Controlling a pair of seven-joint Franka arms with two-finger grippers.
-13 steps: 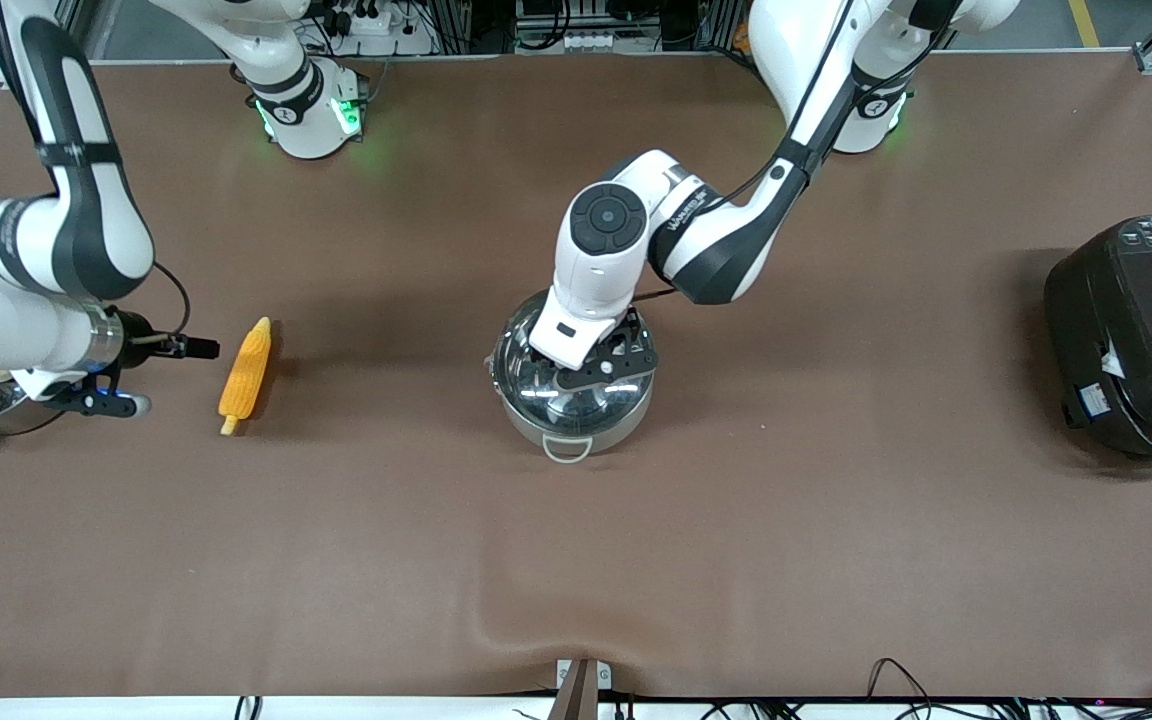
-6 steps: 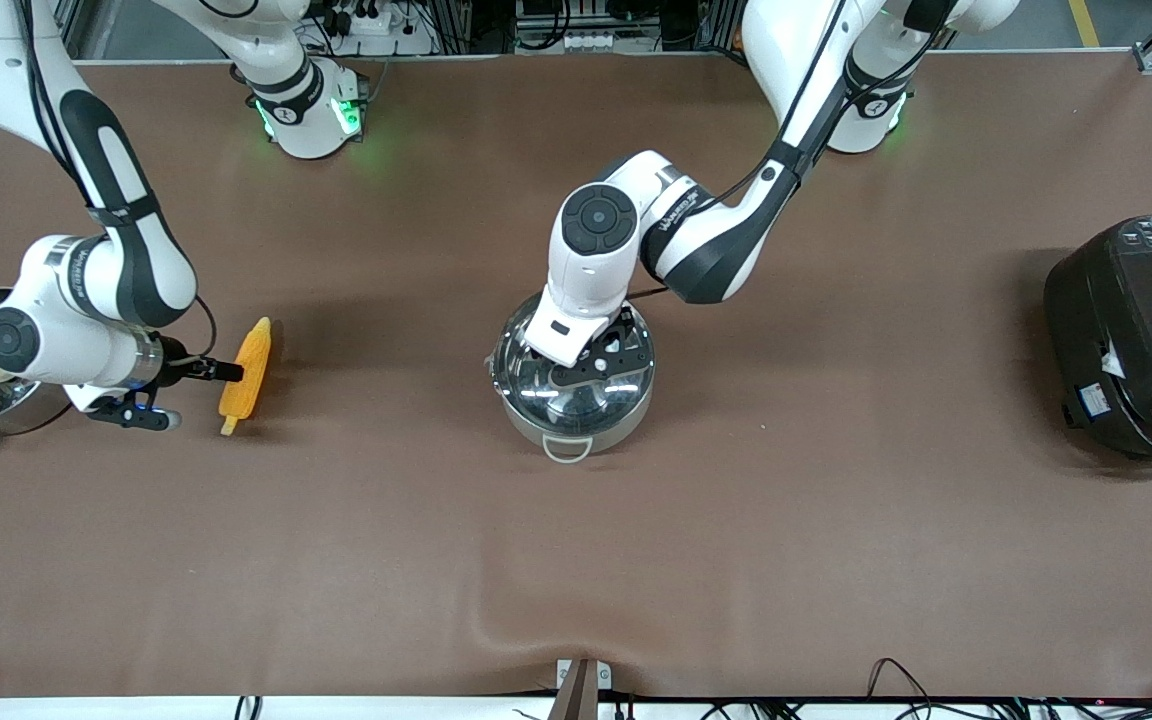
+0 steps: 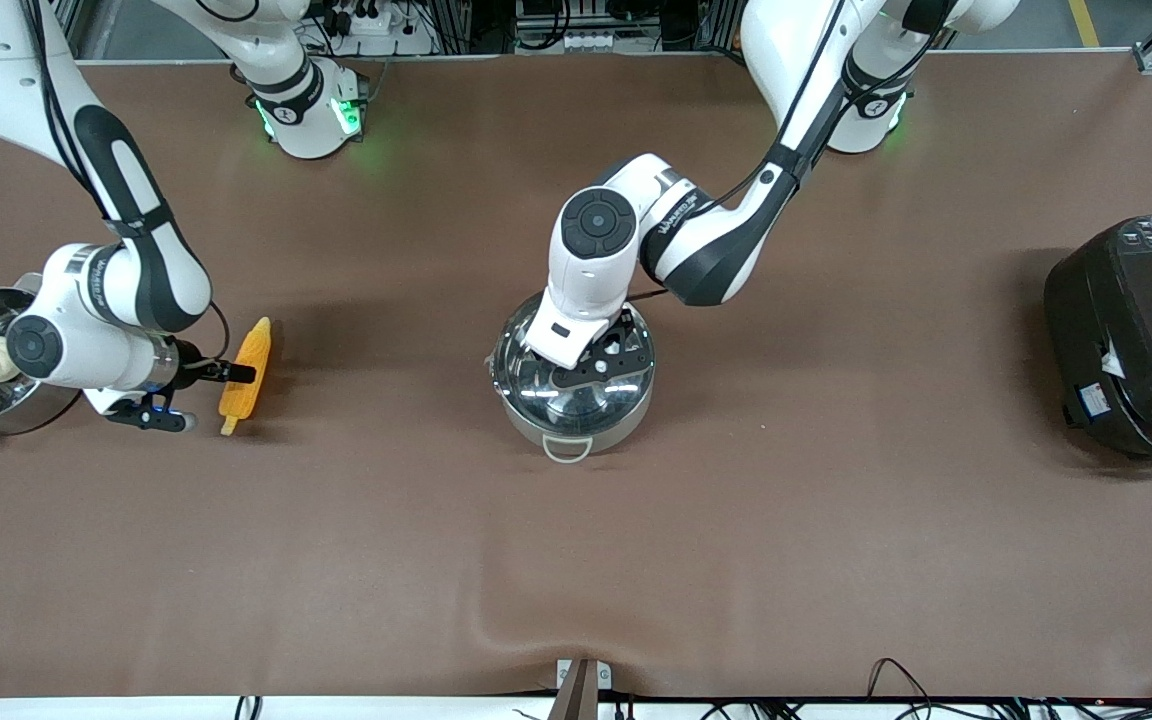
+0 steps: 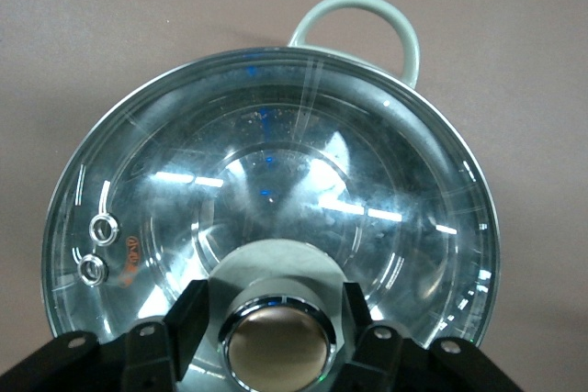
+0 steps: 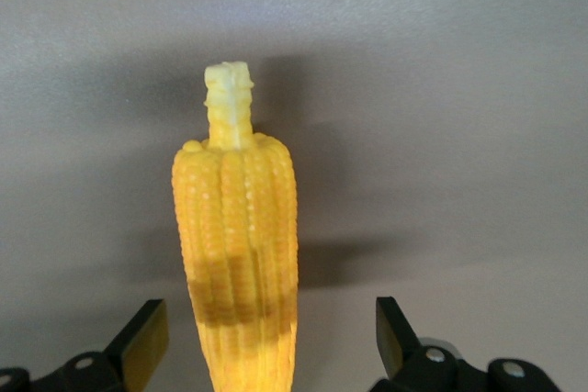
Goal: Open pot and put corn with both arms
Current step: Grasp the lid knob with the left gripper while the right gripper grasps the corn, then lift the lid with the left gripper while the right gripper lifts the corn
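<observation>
Left pincer (image 4: pixel 276 319) closing around lid knob (image 4: pixel 276 348), right pincer (image 5: pixel 271 341) spread around corn (image 5: pixel 239 254), cob's tip cut off.

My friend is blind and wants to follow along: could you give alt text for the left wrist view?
Seen from just above, the left gripper has its black jaws on either side of the copper-coloured knob of a domed glass lid that sits on the pot. One loop handle of the pot sticks out over the brown table.
</observation>
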